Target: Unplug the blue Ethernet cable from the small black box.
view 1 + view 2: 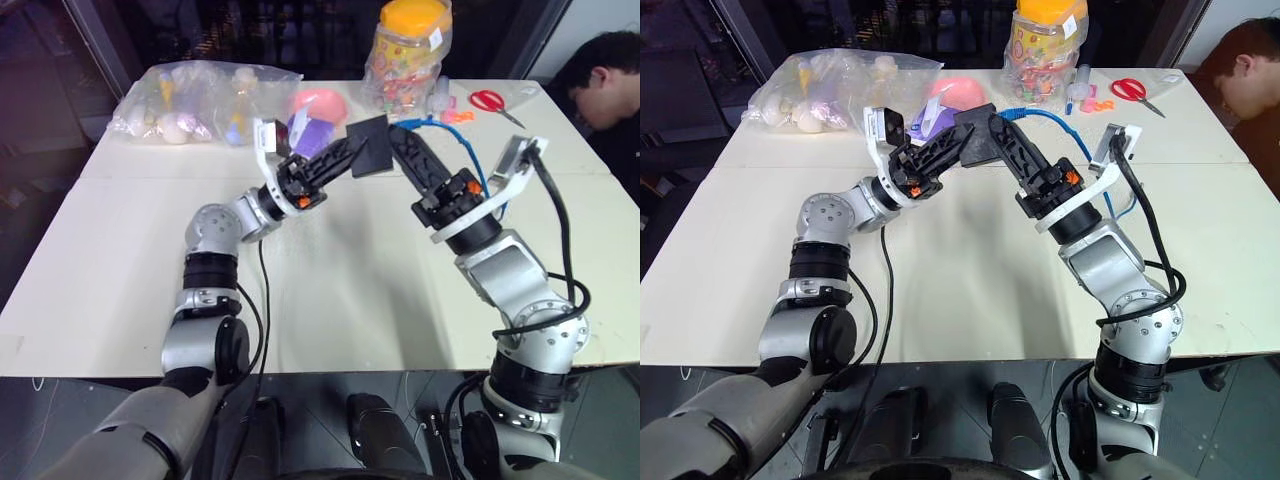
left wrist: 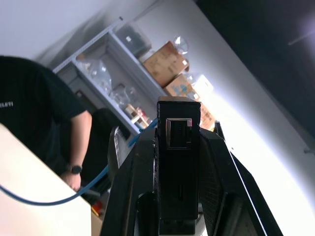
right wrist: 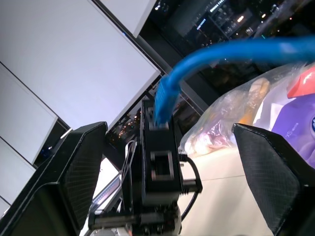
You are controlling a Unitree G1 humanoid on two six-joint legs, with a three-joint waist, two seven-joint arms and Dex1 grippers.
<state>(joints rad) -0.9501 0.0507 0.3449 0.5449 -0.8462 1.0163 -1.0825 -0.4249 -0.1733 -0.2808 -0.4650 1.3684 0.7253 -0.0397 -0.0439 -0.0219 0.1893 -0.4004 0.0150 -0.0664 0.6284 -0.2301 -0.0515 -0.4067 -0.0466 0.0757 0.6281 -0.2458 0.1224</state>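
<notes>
Your left gripper (image 1: 352, 150) is clamped on the small black box (image 1: 371, 146), held up in the air above the white table (image 1: 330, 290) at mid-scene. In the left wrist view the box (image 2: 178, 162) sits squeezed between the two fingers, an empty port facing the camera. Your right gripper (image 3: 167, 162) stands with its fingers spread wide, one on each side of the box and touching neither; nothing is held there.

The blue Ethernet cable (image 3: 216, 54) is plugged into the box's edge, its blue boot (image 3: 164, 101) seated just beside a second, empty port. From there it arcs away over the right arm (image 1: 470, 150) and down toward the table's right side.

Behind your hands the far edge of the table is crowded: a clear plastic bag of small items (image 1: 200, 100), a purple-and-white pack (image 1: 308, 132) partly hidden by the left gripper, a pink round thing (image 1: 322, 102), a candy jar with a yellow lid (image 1: 408, 55), and red scissors (image 1: 494, 103). A person (image 1: 605, 80) leans in at the far right corner, cut off by the frame.

From the head views, the plug itself is hidden behind the right gripper's fingers, and the cable's other end is hard to trace.
</notes>
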